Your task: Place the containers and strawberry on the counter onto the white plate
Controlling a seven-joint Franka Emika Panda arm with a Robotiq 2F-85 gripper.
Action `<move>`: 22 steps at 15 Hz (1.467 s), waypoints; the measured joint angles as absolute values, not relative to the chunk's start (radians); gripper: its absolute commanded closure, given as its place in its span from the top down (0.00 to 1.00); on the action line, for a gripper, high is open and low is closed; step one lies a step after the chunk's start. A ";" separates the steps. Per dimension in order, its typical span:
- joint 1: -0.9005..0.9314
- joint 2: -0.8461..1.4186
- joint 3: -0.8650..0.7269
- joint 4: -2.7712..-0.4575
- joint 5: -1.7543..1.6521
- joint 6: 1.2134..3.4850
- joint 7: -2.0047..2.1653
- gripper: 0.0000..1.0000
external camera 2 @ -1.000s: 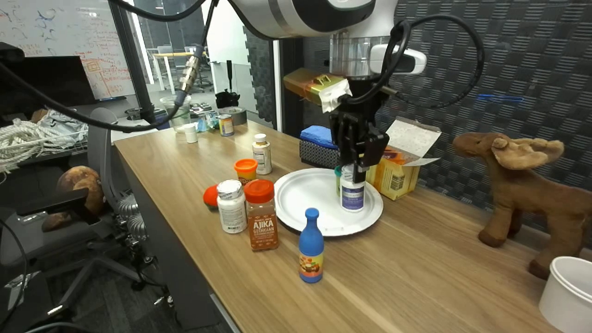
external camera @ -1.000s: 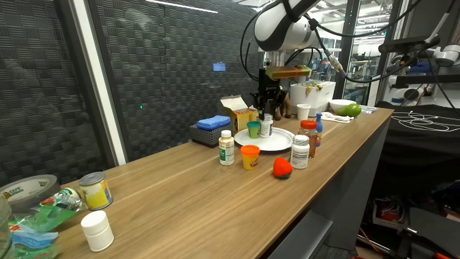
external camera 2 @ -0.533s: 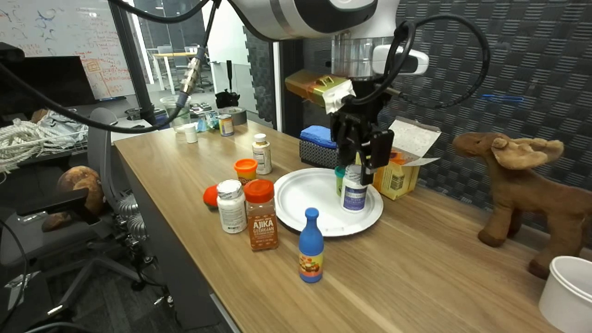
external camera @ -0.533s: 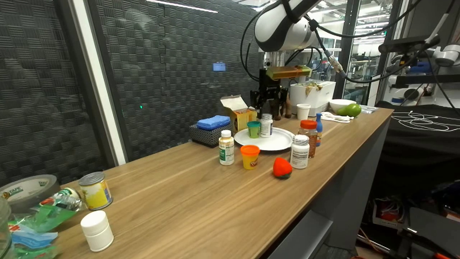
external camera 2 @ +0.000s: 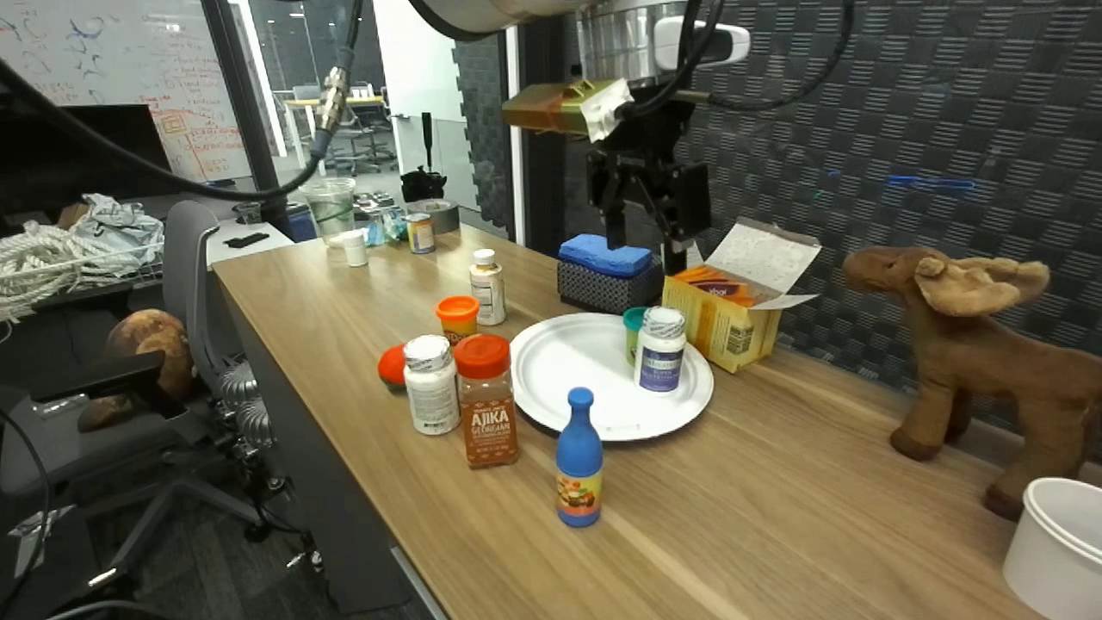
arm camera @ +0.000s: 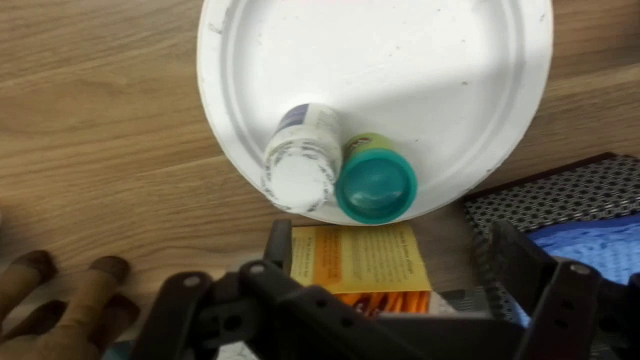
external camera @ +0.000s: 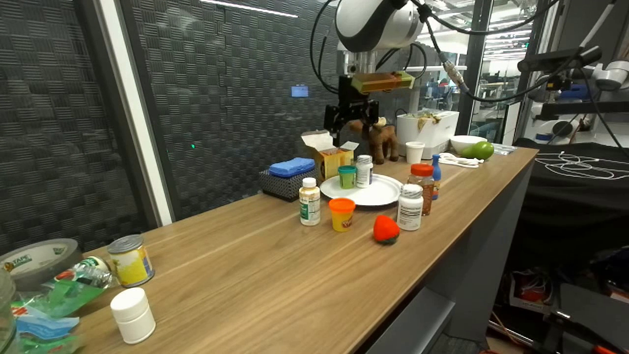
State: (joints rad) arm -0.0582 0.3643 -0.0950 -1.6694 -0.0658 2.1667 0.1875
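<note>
Plate (external camera 2: 572, 379): one, white; rests on wooden counter (external camera: 245, 275). On plate, containers: two, upright, side by side: purple-labelled white bottle (external camera 2: 660, 368), teal-lidded green tub (external camera: 347, 181); touching or not, cannot tell. Near plate, on counter, containers: five, all upright: white-capped pale bottle (external camera: 310, 204), orange-lidded yellow tub (external camera: 342, 219), white jar (external camera: 410, 211), red-lidded jar (external camera 2: 489, 418), blue bottle (external camera 2: 578, 465). Strawberry (external camera: 385, 228): one, red; lies on counter near white jar, green end down. Well apart from plate, same counter: one yellow-labelled can (external camera: 130, 265), one white-lidded pot (external camera: 132, 317). Gripper (arm camera: 390, 235): one; hangs raised, apart from containers, with fingers (arm camera: 278, 245) wide apart.
</note>
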 measured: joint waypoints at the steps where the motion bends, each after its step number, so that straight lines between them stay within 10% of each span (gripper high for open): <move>1: -0.047 0.356 -0.081 -1.677 -0.066 2.165 0.178 1.00; 14: 0.055 0.309 0.054 -1.807 -0.013 2.159 0.130 1.00; 15: 0.059 0.309 0.057 -1.814 -0.011 2.159 0.130 0.75; 22: 0.068 0.309 0.060 -1.843 -0.010 2.163 0.123 0.28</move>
State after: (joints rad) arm 0.0676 0.3091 0.0598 -1.8429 -0.0097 2.1629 0.1230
